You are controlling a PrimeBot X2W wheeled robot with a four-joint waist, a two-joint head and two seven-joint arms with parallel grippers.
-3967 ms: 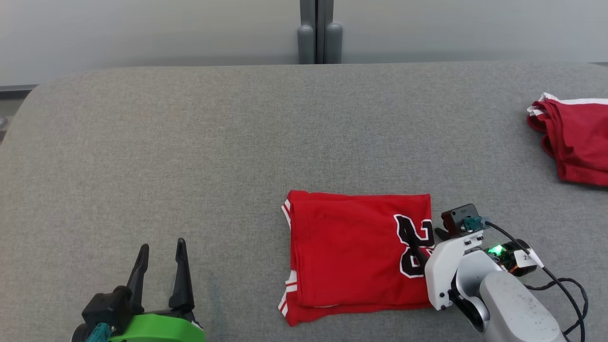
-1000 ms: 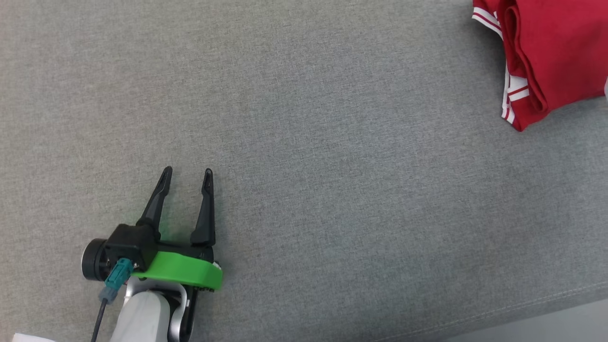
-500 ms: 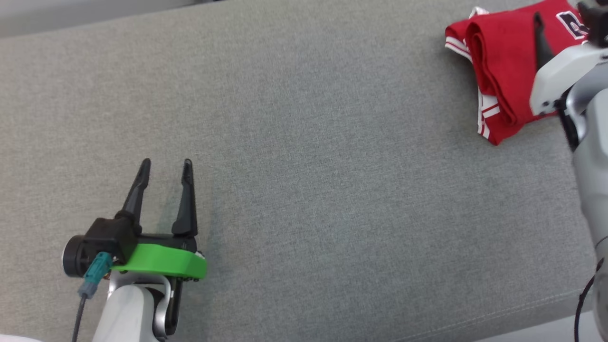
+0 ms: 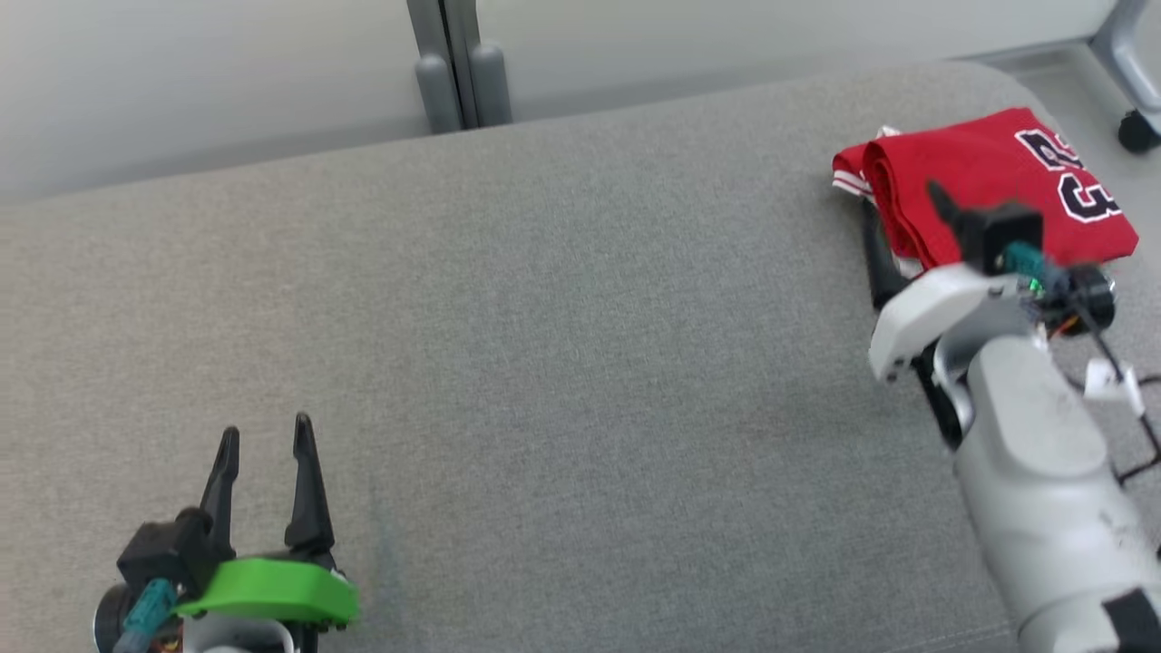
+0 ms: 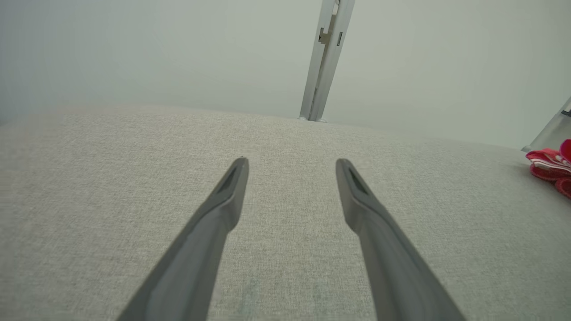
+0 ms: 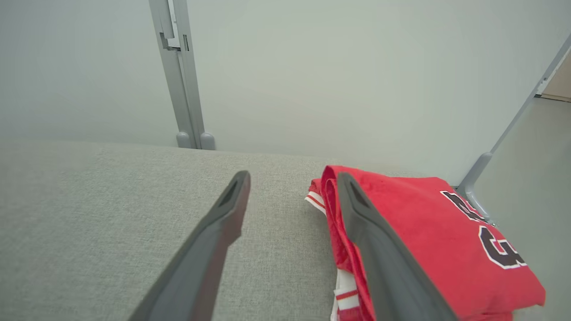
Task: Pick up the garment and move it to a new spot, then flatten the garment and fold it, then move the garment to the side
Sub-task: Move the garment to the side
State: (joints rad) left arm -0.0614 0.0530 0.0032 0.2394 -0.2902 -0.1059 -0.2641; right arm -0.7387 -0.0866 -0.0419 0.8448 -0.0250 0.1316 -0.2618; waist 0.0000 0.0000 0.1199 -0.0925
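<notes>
The garment (image 4: 989, 168), a folded red jersey with a black-and-white number, lies at the far right end of the grey fabric table (image 4: 580, 317). White-striped trim shows under its left edge. My right gripper (image 4: 900, 201) hovers open at that left edge, holding nothing. In the right wrist view its right finger overlaps the garment (image 6: 428, 232), and bare table shows between the tips of the right gripper (image 6: 293, 177). My left gripper (image 4: 265, 426) stands open and empty over the near left of the table. The left wrist view shows the left gripper (image 5: 291, 161) and the garment (image 5: 551, 162) far right.
A grey post (image 4: 453, 63) stands behind the table against a pale wall. A grey frame leg with a caster (image 4: 1134, 127) stands just past the table's rounded right end, close to the garment. The table's front edge runs near both arms.
The head camera has swung about. The folded garment has gone from the table's middle to its far right end. My right gripper now stands open at its edge. The left arm has barely moved.
</notes>
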